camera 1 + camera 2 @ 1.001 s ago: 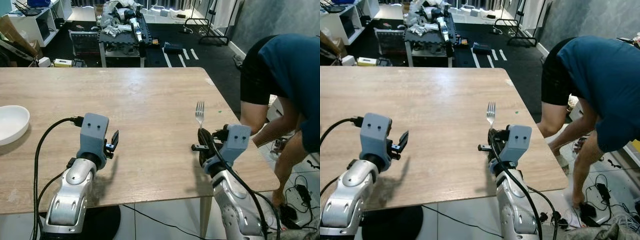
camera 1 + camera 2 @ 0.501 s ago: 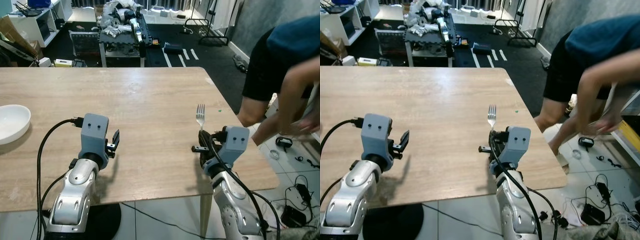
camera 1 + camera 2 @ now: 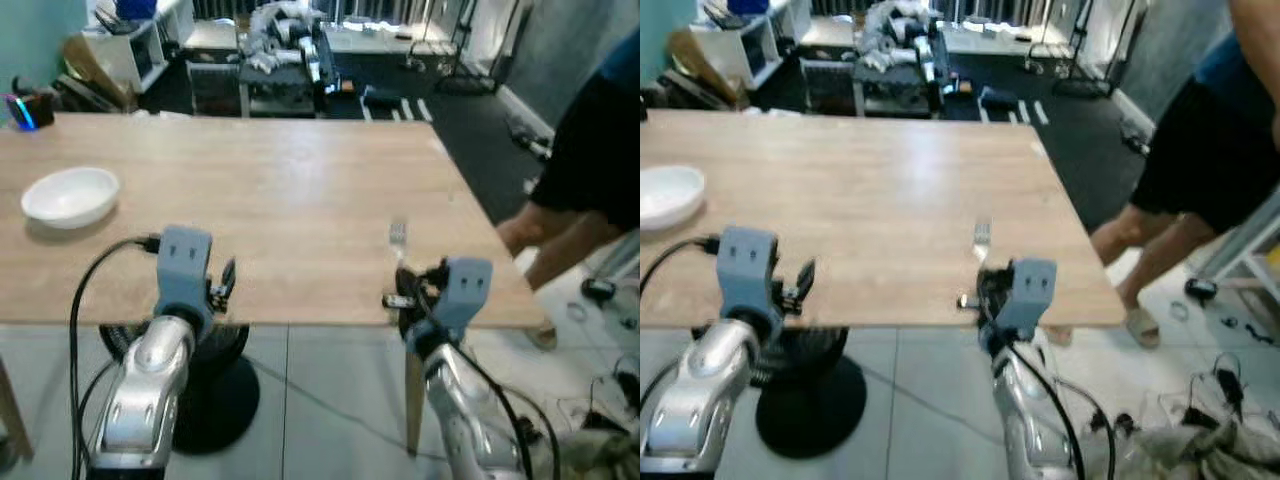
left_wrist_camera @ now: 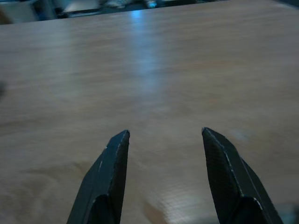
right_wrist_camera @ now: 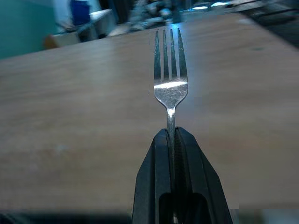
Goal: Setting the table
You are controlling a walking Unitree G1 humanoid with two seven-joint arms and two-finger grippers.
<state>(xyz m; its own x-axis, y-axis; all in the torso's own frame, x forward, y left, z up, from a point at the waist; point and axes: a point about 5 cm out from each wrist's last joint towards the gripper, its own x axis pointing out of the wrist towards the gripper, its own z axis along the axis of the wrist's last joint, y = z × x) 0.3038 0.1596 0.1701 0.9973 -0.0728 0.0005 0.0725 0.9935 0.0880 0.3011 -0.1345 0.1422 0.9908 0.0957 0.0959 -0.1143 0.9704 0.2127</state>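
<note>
The fork [image 5: 170,84] points straight out along the right gripper [image 5: 171,135], its long axis in line with the two black fingers and its four tines aimed away from the robot, over the wooden table [image 3: 300,190]. It is plain silver metal, with a bright glint across the base of the tines and a thin neck. The right gripper's fingers are pressed together on the fork's handle, holding it above the table's near edge, towards the right corner. The left gripper [image 4: 163,135] hangs over the near edge with its fingers spread apart and holding nothing. A white bowl [image 3: 70,195] sits far left on the table. A person [image 3: 1210,160] stands beside the table's right end.
</note>
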